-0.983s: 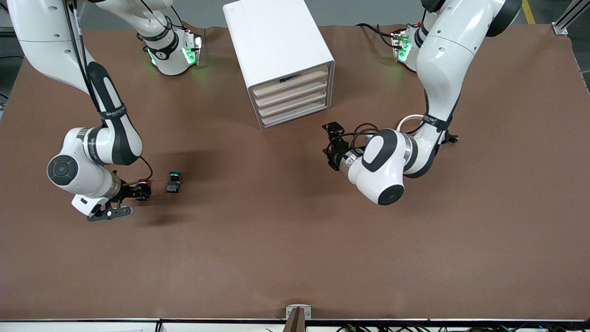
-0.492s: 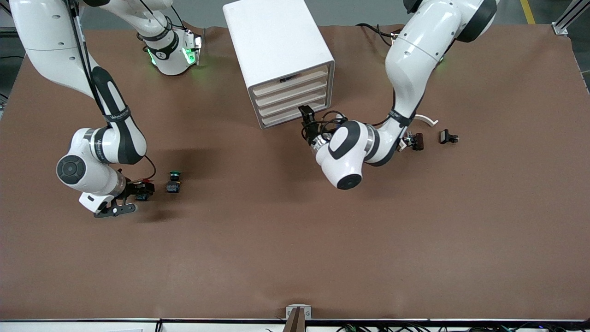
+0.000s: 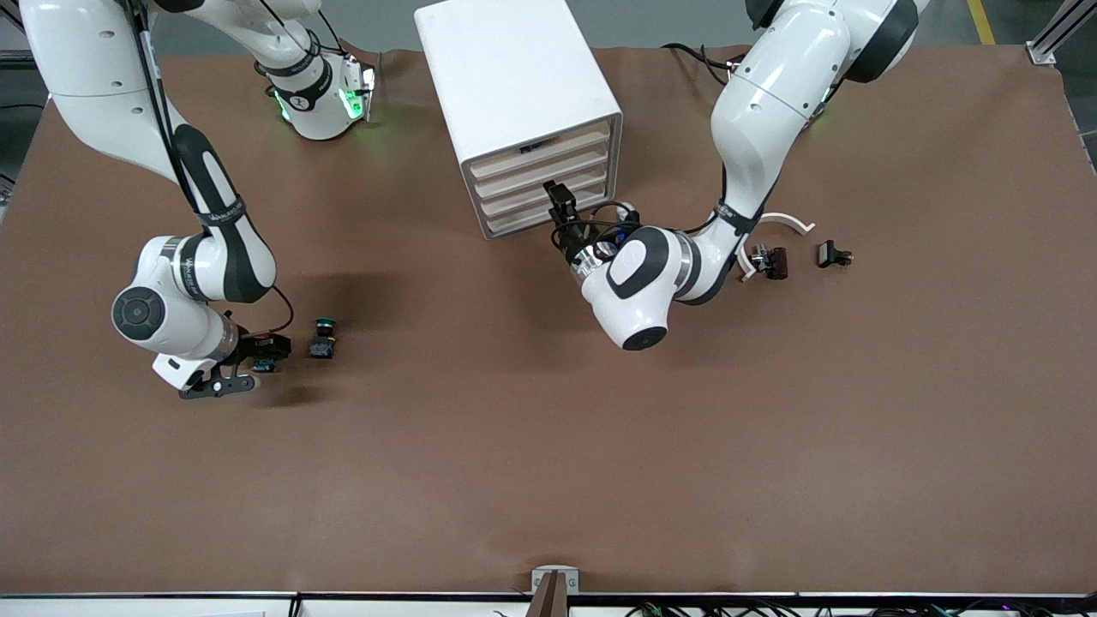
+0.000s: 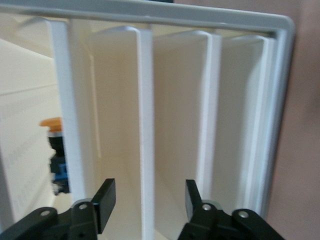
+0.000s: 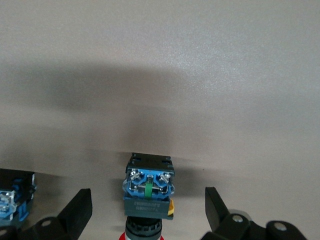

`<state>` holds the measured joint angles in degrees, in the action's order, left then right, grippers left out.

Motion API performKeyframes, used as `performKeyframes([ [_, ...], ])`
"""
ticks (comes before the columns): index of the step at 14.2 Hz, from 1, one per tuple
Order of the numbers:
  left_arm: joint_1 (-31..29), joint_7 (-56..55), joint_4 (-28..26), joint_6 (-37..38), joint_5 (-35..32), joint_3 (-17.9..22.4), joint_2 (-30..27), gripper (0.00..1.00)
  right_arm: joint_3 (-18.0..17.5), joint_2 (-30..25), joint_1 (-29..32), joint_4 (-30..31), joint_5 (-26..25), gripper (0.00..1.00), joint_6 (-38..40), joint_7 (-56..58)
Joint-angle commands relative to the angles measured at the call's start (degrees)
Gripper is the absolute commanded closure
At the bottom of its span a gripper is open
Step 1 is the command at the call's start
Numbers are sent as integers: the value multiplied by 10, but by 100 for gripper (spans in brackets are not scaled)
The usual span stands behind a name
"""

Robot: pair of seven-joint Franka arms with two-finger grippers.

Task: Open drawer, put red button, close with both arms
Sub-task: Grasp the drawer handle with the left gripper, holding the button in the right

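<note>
drawer (image 3: 538, 177) not yet out — left gripper (image 3: 559, 199) part-open at its front, right gripper (image 5: 147, 212) wide around the red button (image 5: 148, 190), ungrasped.

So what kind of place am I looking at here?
Most likely a robotics lab or test bench: two white robot arms, the left arm and right arm, are mounted at a brown-covered table with a small drawer cabinet and push-buttons as practice objects.

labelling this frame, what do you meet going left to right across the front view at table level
right end effector → green-capped push-button → white boxy drawer cabinet → left end effector → dark brown clip-like part → small black part
</note>
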<state>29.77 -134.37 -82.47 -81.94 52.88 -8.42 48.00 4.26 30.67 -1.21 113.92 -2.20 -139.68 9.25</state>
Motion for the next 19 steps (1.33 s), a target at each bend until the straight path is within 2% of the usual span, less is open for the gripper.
performKeyframes([
  [1, 20, -11, 3, 30, 12, -1, -1, 38, -8, 0, 10, 6, 9, 25, -11, -8],
  [2, 24, -11, 2, 30, 11, 0, -1, 38, -8, 1, 12, 4, 9, 36, -12, -8],
  [5, 24, -8, 2, 30, 11, 0, 5, 38, -8, 1, 10, 3, 9, 61, -24, -23],
  [8, 27, -6, 0, 30, 9, 0, 10, 42, -7, 1, 8, 2, 8, 79, -24, -26],
  [11, 34, 2, 2, 26, 10, 0, 19, 42, -7, -2, 6, -4, 8, 81, -17, -27],
  [15, 42, 3, 2, 26, 4, 1, 20, 59, -7, -34, -1, -24, 8, 81, 47, -27],
  [16, 45, 5, 3, 22, 1, 2, 23, 70, -8, -45, -3, -31, 8, 81, 69, -27],
  [17, 49, 7, 3, 15, 0, 5, 24, 76, -8, -54, -8, -40, 8, 81, 93, -27],
  [19, 43, 19, 5, 6, -1, 6, 27, 98, -8, -68, -13, -48, 8, 81, 120, -39],
])
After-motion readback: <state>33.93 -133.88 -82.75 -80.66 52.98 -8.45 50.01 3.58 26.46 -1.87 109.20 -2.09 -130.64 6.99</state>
